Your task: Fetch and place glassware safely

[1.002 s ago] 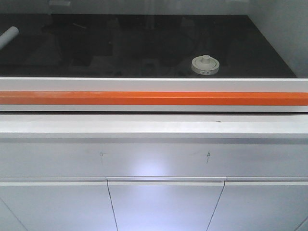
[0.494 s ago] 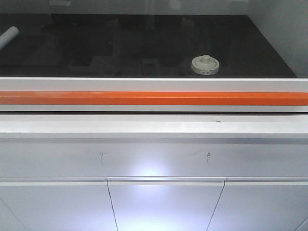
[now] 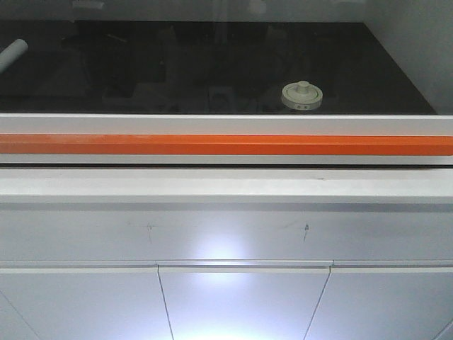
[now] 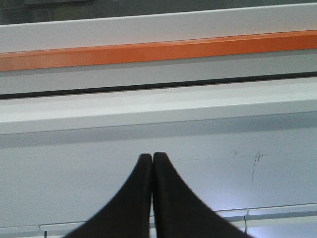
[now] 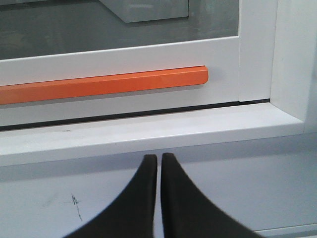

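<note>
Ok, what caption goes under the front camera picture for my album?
Small lidded glass jar on a dark worktop behind the orange bar, white tube at the far left edge.

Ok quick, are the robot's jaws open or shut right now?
The left gripper is shut, holding nothing.
The right gripper is shut, holding nothing.

White tube point(image 3: 13, 53) cut off left; jar point(image 3: 302, 94) label point(image 3: 303, 107) too small, perhaps dots.

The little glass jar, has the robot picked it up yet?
Not yet. Nothing looks done: the jar sits on the dark surface behind the window with the orange handle, which looks lowered. Left gripper and right gripper hang outside, fingers shut, empty. Reaching, grabbing and placing remain.
</note>
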Motion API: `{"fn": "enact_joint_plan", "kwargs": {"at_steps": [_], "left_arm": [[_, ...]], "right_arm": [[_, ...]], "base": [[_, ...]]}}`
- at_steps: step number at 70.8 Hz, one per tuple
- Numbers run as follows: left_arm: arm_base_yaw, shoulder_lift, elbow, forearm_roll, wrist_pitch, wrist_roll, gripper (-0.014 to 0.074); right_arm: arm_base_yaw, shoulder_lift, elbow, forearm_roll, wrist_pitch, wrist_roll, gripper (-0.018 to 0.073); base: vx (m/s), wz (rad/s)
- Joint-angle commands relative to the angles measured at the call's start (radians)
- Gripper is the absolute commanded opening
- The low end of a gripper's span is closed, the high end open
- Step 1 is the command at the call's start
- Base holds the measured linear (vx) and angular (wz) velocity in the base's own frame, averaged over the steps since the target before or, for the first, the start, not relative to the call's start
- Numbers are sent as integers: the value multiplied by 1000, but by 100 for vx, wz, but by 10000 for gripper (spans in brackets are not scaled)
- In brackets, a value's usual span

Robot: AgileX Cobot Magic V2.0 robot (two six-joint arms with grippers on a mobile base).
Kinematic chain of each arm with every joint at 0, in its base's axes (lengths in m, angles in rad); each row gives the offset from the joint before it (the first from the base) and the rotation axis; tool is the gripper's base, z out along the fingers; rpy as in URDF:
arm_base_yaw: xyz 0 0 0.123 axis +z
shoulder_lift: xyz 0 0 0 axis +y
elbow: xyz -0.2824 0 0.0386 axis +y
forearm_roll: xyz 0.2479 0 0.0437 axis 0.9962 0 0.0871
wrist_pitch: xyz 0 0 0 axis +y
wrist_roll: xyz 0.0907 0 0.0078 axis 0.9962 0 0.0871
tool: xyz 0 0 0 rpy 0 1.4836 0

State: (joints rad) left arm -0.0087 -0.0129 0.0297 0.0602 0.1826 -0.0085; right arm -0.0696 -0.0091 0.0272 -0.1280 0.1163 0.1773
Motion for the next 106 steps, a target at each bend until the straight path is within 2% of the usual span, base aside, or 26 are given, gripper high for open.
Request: {"fn": "enact_joint_plan", "kwargs": {"at_steps": [1, 12, 35, 46, 52, 59, 65, 76, 92, 106], "left_arm": [[-7, -11, 26, -9, -72, -9, -7], [-7, -11, 26, -9, -77, -9, -7], [-7, -11, 26, -11, -167, -17, -7], [-7, -11, 13, -10, -315, -40, -7], [-7, -9, -13, -35, -424, -41, -7], [-7, 20, -99, -97, -423, -39, -7], [-7, 86, -209, -87, -405, -26, -7], [-7, 294, -439, -54, -403, 51, -7], [-7, 573, -734, -54, -390, 51, -7], [-7, 743, -804, -60, -344, 44, -7]], "right_arm": [[-5, -13, 18, -8, -79, -11, -3], [-5, -13, 18, -13, -80, -11, -3], [-5, -13, 18, -15, -129, -11, -3], [-5, -13, 17, -15, -213, -12, -3], [-5, -13, 13, -15, -315, -15, -3], [-5, -11, -47, -15, -363, -106, -3], [-5, 19, -141, -11, -335, -177, -3], [-5, 171, -332, -11, -317, -170, -3], [-5, 456, -628, -2, -284, -154, -3], [-5, 671, -777, -1, -211, -154, -3]], "base": [[0, 0], [0, 0], [0, 0], [0, 0], [0, 0], [0, 0], [0, 0], [0, 0], [0, 0], [0, 0]]}}
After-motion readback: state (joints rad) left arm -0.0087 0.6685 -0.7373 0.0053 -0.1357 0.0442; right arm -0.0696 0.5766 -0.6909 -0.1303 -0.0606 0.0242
